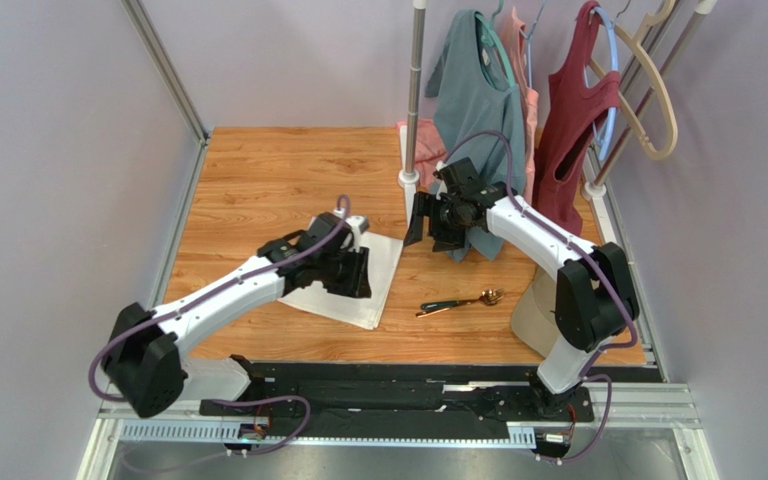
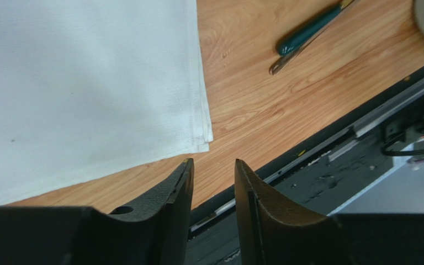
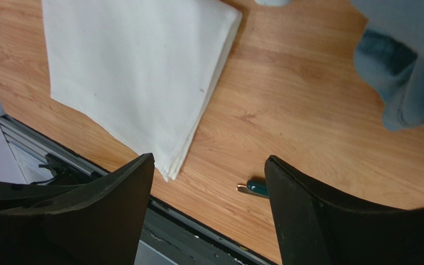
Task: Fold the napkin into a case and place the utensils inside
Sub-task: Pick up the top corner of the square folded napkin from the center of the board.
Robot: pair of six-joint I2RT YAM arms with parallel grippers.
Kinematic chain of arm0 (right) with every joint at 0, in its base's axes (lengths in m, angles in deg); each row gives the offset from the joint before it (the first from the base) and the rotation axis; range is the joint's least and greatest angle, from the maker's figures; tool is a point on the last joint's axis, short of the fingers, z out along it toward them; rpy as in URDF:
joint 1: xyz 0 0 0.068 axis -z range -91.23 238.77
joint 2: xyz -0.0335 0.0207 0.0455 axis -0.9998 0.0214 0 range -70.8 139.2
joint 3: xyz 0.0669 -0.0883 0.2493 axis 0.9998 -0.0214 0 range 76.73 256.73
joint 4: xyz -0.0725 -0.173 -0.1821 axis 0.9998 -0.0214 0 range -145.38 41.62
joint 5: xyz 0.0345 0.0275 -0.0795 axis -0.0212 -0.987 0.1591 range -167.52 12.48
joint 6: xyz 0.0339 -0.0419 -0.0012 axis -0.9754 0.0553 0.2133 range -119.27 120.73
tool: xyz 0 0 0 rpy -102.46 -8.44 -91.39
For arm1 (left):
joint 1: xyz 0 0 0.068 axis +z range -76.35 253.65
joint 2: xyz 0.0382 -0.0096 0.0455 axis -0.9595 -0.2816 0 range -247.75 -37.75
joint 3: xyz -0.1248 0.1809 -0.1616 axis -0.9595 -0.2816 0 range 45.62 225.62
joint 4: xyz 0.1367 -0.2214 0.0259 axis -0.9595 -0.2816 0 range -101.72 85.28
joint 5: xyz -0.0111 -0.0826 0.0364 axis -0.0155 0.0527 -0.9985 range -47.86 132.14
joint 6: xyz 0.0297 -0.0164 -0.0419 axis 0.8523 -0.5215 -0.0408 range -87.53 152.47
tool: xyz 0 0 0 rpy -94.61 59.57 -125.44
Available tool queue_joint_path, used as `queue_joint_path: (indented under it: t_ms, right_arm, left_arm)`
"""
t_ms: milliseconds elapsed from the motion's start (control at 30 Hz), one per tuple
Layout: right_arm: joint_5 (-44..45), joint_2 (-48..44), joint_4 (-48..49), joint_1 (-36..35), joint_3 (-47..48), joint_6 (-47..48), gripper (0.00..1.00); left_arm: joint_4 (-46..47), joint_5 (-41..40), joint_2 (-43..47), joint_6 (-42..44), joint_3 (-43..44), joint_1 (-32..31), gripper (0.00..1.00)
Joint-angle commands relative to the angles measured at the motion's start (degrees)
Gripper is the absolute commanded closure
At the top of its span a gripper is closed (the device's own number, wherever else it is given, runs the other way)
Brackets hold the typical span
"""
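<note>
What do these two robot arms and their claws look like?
The left arm and right arm have white shells with black joints, and a purple cable loops along each. The left claw and right claw are black, each with two broad, curved matte fingers.

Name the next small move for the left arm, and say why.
Probably lower the left gripper onto the near corner of the folded napkin and pinch its top layer. The napkin lies flat in stacked layers, no pocket opened, and the jaws hang parted and empty just off that corner. The utensils lie apart on the wooden table, so the case comes first.
</note>
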Motion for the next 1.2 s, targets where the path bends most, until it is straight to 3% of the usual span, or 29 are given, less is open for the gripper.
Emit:
queue_joint_path:
  t_ms: [0, 233, 533, 800, 1167]
  right_arm:
    - [1.8, -5.2, 1.5, -0.2, -5.3, 1.7, 0.23]
    - [-3.1, -5.6, 5.0, 0.8, -10.9, 1.9, 0.24]
    - [-5.0, -8.3, 7.8, 1.3, -14.9, 2.5, 0.24]
    - [-6.0, -9.1, 9.2, 1.5, -16.4, 2.9, 0.25]
    - [-6.9, -8.9, 10.7, 1.6, -17.8, 2.8, 0.25]
  left_arm:
    - [-2.2, -3.8, -7.7, 3.8, 5.4, -6.3, 0.62]
    - [-2.9, -6.9, -16.1, 3.7, 8.8, -10.8, 0.65]
    - [-3.0, -8.4, -21.7, 4.3, 10.4, -11.3, 0.59]
    - [-2.9, -9.8, -23.8, 4.2, 10.2, -11.3, 0.65]
    - [-1.6, -9.8, -27.1, 4.7, 10.0, -11.3, 0.66]
